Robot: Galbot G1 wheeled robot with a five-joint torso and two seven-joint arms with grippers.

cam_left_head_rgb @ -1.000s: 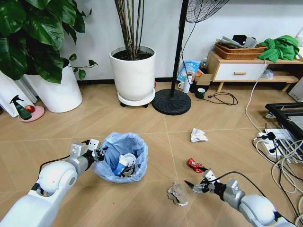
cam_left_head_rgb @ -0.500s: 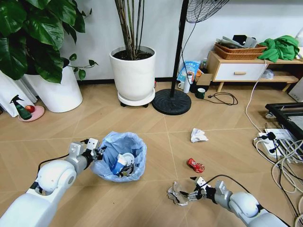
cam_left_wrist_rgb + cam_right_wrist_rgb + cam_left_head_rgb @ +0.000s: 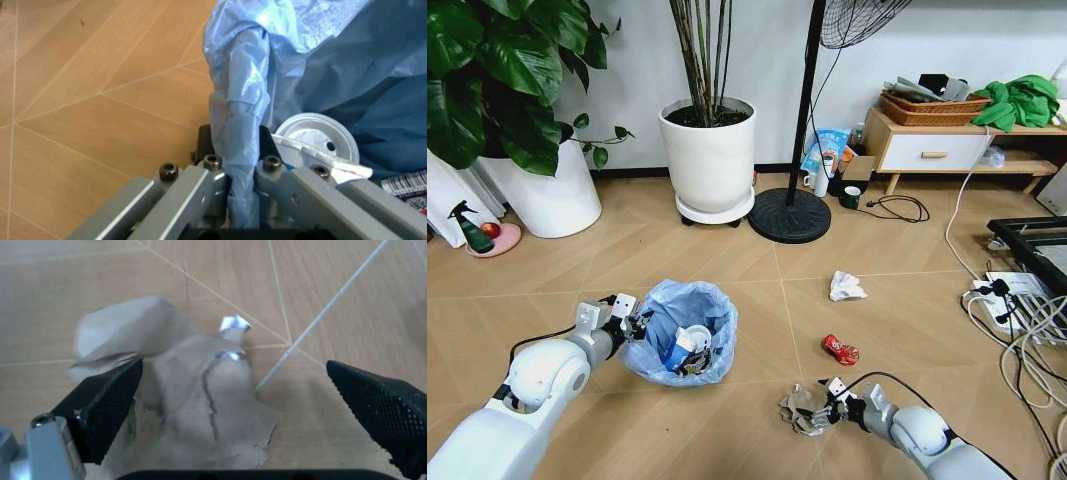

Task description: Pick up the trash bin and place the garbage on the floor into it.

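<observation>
Black textured pads frame the job: our right claw (image 3: 233, 405) stands wide, one pad on each side of the crumpled silver packet (image 3: 193, 395) lying flat on the floor (image 3: 80, 270). In the head view that claw (image 3: 824, 405) sits low at the packet (image 3: 801, 408), right of the trash bin (image 3: 685, 330).

To do this well, we judge we should keep the packet centred between the pads, sink until the tips nearly graze the wood, then close slowly; the crushed foil looks thin and springy, so a shallow pinch could slide off an edge. Catching the raised, bunched part should give a firmer hold than the flat skirt.

Our left claw (image 3: 240, 175) is clamped on a gathered fold of the blue liner (image 3: 240, 125) at the bin's rim, so the bin is held by its bag at our left side (image 3: 632, 325). We cannot tell whether it rests on the floor.

Inside the bin lie a white round lid (image 3: 317, 137) and a blue-white wrapper (image 3: 675, 350), with a barcoded scrap (image 3: 407, 182) beside them.

Farther out, a red packet (image 3: 839, 349) and a white paper wad (image 3: 846, 286) wait on the floor.
</observation>
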